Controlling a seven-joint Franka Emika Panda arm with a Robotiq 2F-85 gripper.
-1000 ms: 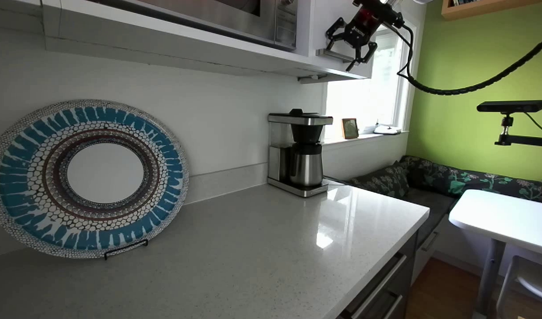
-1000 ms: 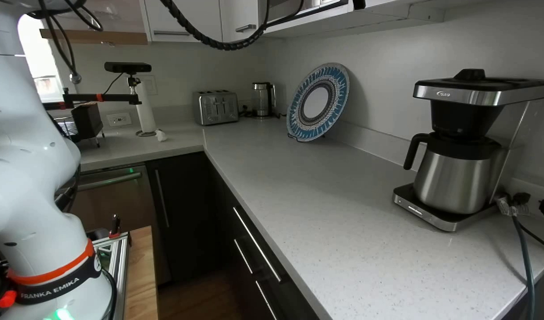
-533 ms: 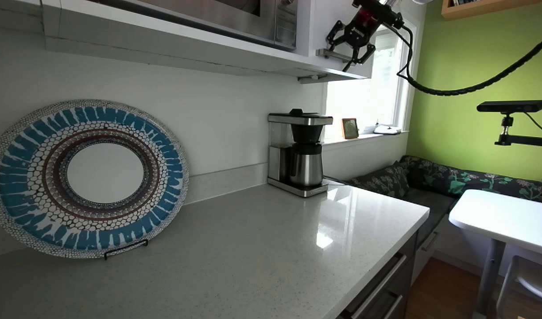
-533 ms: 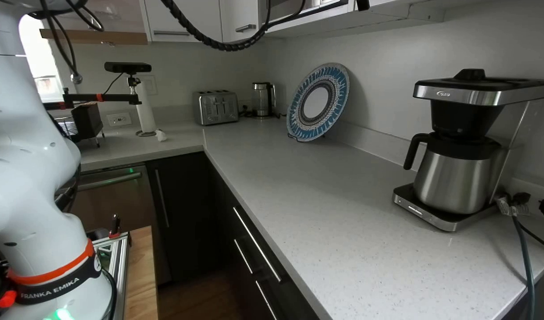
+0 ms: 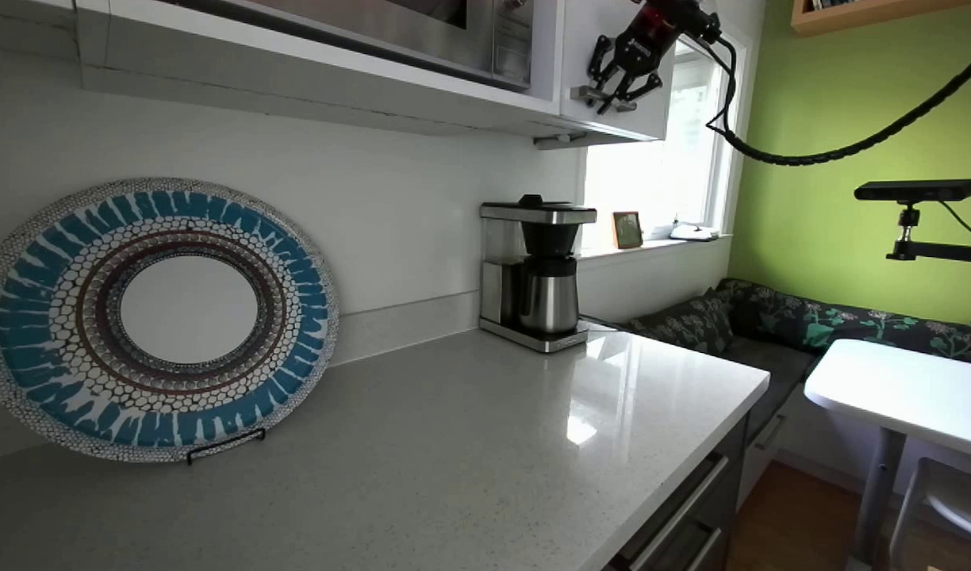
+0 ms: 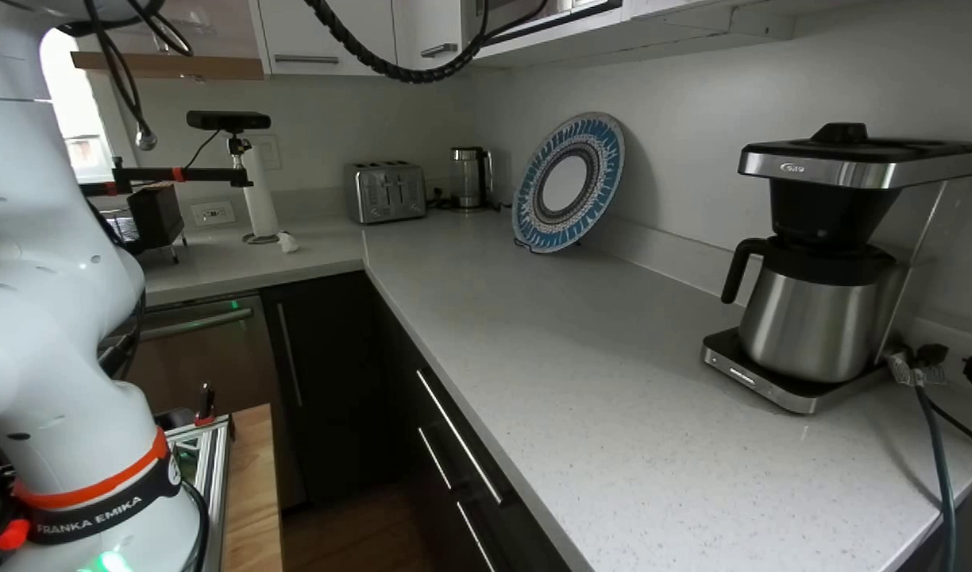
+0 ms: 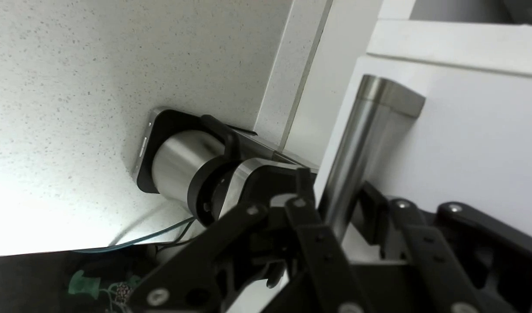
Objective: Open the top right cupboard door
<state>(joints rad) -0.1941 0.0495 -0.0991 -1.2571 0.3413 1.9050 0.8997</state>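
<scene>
The top right cupboard door is a flat white panel at the top of an exterior view, and it fills the right of the wrist view. Its short silver bar handle runs down between my fingertips. My gripper is shut around this handle, one black pad on each side of the bar. A thin seam shows along the door's edge; whether it stands ajar I cannot tell. The handle's far end is hidden behind my fingers.
A microwave sits in the cabinet beside the door. Below, a coffee maker stands on the counter, with a decorated plate farther along. My arm's cable hangs to the side. White cupboards line another wall.
My fingers have come together from wide apart onto the handle. The gripper has shifted slightly, and its fingertip has left the top of an exterior view.
</scene>
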